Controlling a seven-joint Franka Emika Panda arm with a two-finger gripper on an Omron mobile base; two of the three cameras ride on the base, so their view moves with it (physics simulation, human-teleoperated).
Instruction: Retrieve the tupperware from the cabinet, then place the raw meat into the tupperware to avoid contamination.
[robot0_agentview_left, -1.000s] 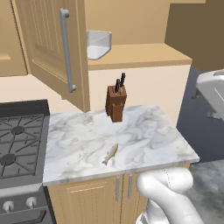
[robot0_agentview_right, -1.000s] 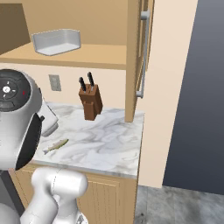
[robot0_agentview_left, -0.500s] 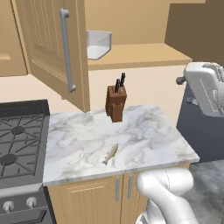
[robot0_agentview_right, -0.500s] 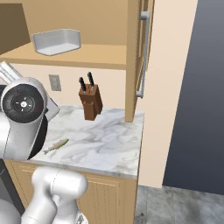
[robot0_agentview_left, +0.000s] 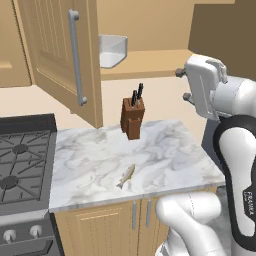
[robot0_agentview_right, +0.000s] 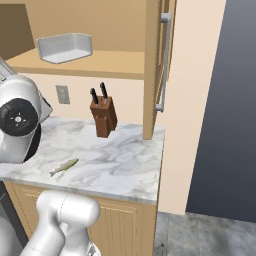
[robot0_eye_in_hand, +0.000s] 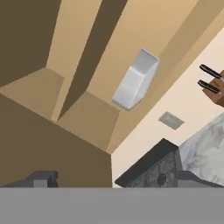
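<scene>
The white tupperware (robot0_agentview_left: 112, 50) (robot0_agentview_right: 65, 47) (robot0_eye_in_hand: 133, 81) sits on the bottom shelf of the open cabinet (robot0_agentview_left: 50, 55) (robot0_agentview_right: 155, 65). On the marble counter (robot0_agentview_left: 165, 150), near its front edge, lies the raw meat, a small fish (robot0_agentview_left: 126, 176) (robot0_agentview_right: 63, 166). My gripper (robot0_agentview_left: 182, 85) hangs at shelf height to the right of the tupperware, well apart from it, facing left. It is open with nothing between its fingers. In the hand view the fingertips (robot0_eye_in_hand: 41, 178) rise at the bottom, with the tub ahead and above them.
A brown knife block (robot0_agentview_left: 133, 117) (robot0_agentview_right: 102, 117) (robot0_eye_in_hand: 214, 85) stands at the back of the counter below the shelf. A black stove (robot0_agentview_left: 22, 160) (robot0_eye_in_hand: 153, 168) adjoins the counter's left. The open cabinet door (robot0_agentview_left: 75, 60) juts out left of the tub.
The arm has swung up and leftward into the left base view, bringing the hand to shelf height near the cabinet. Fish, knife block and tub have not moved.
</scene>
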